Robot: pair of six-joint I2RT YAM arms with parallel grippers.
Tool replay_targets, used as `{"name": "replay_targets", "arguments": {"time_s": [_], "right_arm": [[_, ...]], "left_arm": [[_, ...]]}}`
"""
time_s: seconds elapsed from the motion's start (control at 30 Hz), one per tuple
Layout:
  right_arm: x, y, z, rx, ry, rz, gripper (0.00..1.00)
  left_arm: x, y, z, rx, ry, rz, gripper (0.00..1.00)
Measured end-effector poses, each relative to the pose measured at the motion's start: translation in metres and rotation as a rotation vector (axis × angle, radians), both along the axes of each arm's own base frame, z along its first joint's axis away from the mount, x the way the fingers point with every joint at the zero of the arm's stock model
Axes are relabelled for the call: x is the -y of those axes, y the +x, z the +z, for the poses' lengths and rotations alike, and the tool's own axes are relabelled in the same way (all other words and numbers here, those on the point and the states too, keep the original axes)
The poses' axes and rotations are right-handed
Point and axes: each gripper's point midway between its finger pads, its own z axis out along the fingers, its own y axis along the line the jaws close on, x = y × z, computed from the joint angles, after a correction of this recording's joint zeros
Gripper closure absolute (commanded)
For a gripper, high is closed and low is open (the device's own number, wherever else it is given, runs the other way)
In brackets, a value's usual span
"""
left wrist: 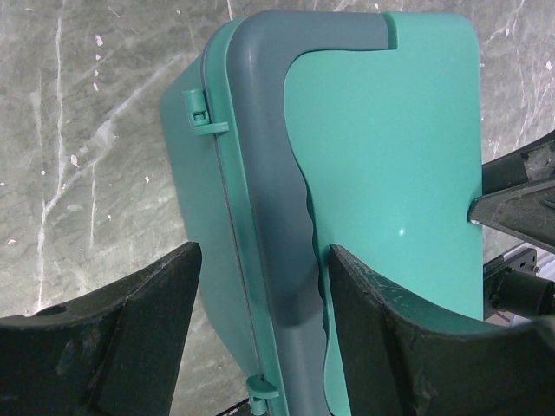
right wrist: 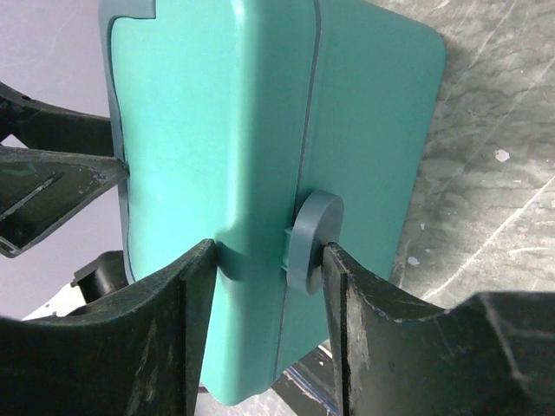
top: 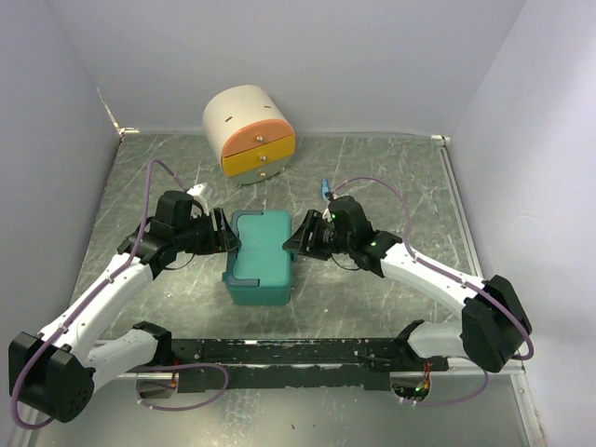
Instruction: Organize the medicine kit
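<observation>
Top external view: the kit (top: 260, 258) sits shut in the middle of the worktop (top: 372, 177), so what is inside is hidden. At 12 o'clock from it, near the back wall, stands a round cream cabinet (top: 248, 130). Its orange and yellow drawers are pushed in.

The left gripper (top: 229, 239) is at the kit's 9 o'clock side. The right gripper (top: 292, 244) is at its 3 o'clock side.

The worktop is grey-green stone with pale streaks. Plain pale walls stand on three sides.

Left wrist view shows what the top view cannot. One of its fingers (left wrist: 408, 338) lies over the lid by the grey handle (left wrist: 269, 173), and the other sits close by the side wall. I cannot tell if they squeeze. Two small green clips (left wrist: 201, 113) show on that wall.

Right wrist view shows the other side. A round grey knob (right wrist: 310, 238) sticks out where lid and box meet. One finger (right wrist: 390, 347) touches the knob and the other touches the lid, so this gripper pinches the kit there. The other gripper's dark tips show past the lid at 9 o'clock.
</observation>
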Motion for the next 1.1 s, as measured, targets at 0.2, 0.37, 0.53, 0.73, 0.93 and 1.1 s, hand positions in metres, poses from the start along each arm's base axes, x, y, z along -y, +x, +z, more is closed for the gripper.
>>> {"name": "replay_targets", "arguments": {"time_s": [0.2,0.37,0.53,0.73,0.93,1.1], "right_arm": [[0.002,0.001,0.003,0.015,-0.048,-0.005,0.76],[0.002,0.002,0.007,0.034,-0.076,-0.011,0.82],[0.003,0.003,0.009,0.047,-0.079,-0.019,0.82],[0.007,0.004,0.009,0.055,-0.102,-0.031,0.69],[0.02,0.003,0.004,0.07,-0.169,-0.045,0.48],[0.038,0.009,0.025,0.16,-0.203,-0.098,0.48]], "left_arm": [[0.0,0.0,0.0,0.0,0.0,0.0,0.29],[0.0,0.0,0.0,0.001,0.0,0.0,0.29],[0.0,0.0,0.0,0.001,-0.001,0.0,0.29],[0.0,0.0,0.0,0.002,0.0,0.0,0.29],[0.0,0.0,0.0,0.002,-0.001,0.001,0.27],[0.0,0.0,0.0,0.002,-0.001,0.001,0.27]]}}
